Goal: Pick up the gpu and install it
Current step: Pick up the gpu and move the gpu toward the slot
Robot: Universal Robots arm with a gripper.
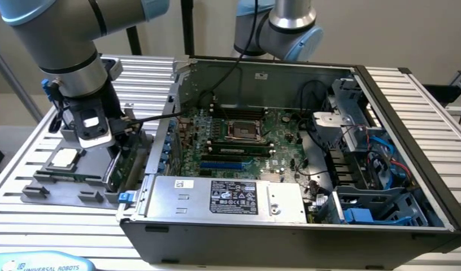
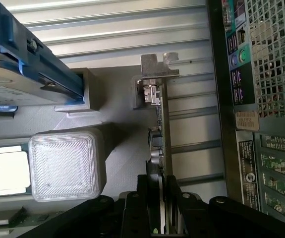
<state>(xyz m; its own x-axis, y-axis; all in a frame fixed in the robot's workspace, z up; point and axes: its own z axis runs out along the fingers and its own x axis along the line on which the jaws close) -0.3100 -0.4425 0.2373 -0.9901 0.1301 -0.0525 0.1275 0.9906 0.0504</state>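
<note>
The jaws straddled the gpu [image 2: 158,131], one at each flat face. The card stood on edge in the grey holder [image 2: 115,106] beside the computer case [image 2: 220,99], with its long axis running straight away from the jaws.

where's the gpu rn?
Exterior view's left: the gpu stands on edge in the gray holder, between the CPU chip and the computer case, with the gripper at its upper edge.

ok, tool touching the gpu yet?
Cannot tell. Wrist view: the tool straddles the gpu edge, but neither contact nor a gap shows plainly.
</note>
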